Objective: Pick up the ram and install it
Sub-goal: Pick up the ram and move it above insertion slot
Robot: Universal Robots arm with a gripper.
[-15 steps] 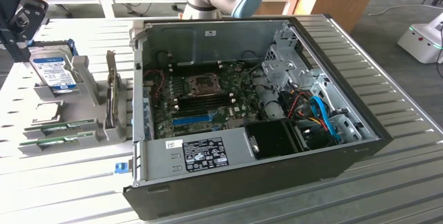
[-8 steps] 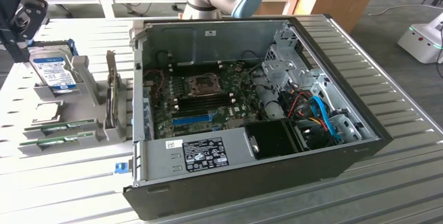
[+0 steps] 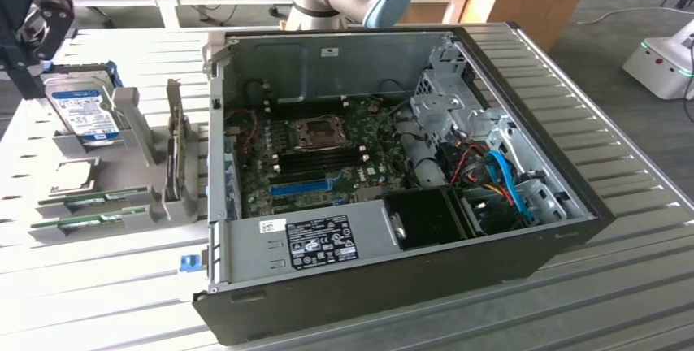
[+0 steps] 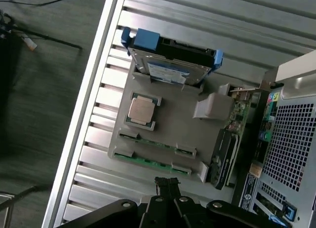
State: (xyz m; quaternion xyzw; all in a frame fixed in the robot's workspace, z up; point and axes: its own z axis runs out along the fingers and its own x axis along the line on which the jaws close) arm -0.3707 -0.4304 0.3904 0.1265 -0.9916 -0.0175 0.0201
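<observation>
Since every spare part has its own recess in the grey holder (image 4: 182, 127), each one is presented for a clean pick. The hard drive (image 4: 167, 70) is propped on edge at one end, and the processor chip (image 4: 142, 109) lies flat in a square pocket. The expansion card (image 4: 224, 156) stands along the side nearest the computer case (image 3: 379, 290).

Two green memory sticks, alike, appear to rest on their long edges in parallel grooves just beside one another, which leaves their upper edges free for fingers to close on. The nearer ram stick (image 4: 148, 162) is the one closest to the tool, and the farther ram stick (image 4: 157, 142) lies between it and the processor chip. Which of the two the task means, I cannot tell.

In the exterior view both sit in the holder on the exterior view's left, well apart from the motherboard (image 3: 325, 152). The case lies on the slatted surface (image 3: 109, 302) with its open side up, so the board can be reached from above. Neither stick looks lifted, so I judge the pick not yet made and the install not yet begun.

The tool (image 4: 167, 184) hangs clear above the holder and touches nothing. In the wrist view its tips appear closest to the nearer ram stick. Its fingers are pressed together, clenched on empty air.
</observation>
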